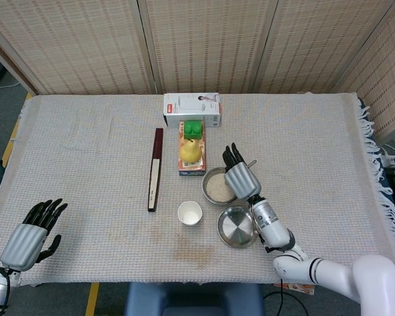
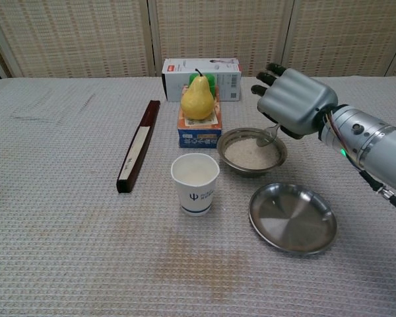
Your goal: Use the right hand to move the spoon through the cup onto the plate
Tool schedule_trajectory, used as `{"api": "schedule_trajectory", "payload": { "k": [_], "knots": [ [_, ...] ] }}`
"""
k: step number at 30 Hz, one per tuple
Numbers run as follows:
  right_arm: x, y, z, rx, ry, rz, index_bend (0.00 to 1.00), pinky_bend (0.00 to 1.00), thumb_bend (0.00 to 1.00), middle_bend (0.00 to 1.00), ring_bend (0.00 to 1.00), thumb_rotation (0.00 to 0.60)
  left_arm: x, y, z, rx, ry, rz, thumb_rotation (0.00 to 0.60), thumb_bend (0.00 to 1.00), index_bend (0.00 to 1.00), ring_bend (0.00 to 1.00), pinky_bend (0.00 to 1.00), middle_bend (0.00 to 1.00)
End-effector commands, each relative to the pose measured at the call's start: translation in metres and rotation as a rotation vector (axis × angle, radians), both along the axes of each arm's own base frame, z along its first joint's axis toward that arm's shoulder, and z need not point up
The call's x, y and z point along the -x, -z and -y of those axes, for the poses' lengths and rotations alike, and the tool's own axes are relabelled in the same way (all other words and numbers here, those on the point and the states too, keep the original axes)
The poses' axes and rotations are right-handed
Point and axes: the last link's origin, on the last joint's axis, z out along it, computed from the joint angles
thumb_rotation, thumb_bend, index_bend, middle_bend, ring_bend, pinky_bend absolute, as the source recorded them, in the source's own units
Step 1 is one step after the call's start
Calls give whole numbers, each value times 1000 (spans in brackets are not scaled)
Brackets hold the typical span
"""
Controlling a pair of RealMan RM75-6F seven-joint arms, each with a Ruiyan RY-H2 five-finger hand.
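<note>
On the grey cloth table [image 1: 85, 145], my right hand [image 2: 292, 102] holds the spoon [image 2: 266, 137] over the rice bowl [image 2: 252, 150] near the middle, so next I must bring it to the cup [image 2: 195, 183], then the plate [image 2: 292, 217], while my left hand [image 1: 27, 238] rests with nothing in it by the front left corner.

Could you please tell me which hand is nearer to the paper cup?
Right. The right hand hovers over the rice bowl beside the paper cup; the left hand sits at the table's near-left corner.

Dark blue trident-like logo on white cup [image 2: 195, 183], other box print unreadable
</note>
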Motion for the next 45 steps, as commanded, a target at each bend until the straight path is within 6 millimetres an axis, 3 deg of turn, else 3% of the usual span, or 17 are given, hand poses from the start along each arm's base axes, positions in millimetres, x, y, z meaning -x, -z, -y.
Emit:
{"api": "schedule_trajectory", "payload": {
  "k": [1,23,36,45],
  "knots": [
    [-1,5,0,-9,-7,-17,741,8,440,134,0,600,0,1,-1,0,-4,-2,600,493,0,0,92,0],
    [-10,33,-8,-65,-29,-30,739,8,439,134,0,600,2,1,-4,2,-14,-5,600,492,0,0,92,0],
    [6,34,-12,-99,128,184,741,8,439,135,0,600,2,1,-4,0,-15,-7,600,492,0,0,92,0],
    [10,24,-14,-97,142,273,740,8,439,135,0,600,2,4,-5,7,-18,-17,600,492,0,0,92,0]
  ]
}}
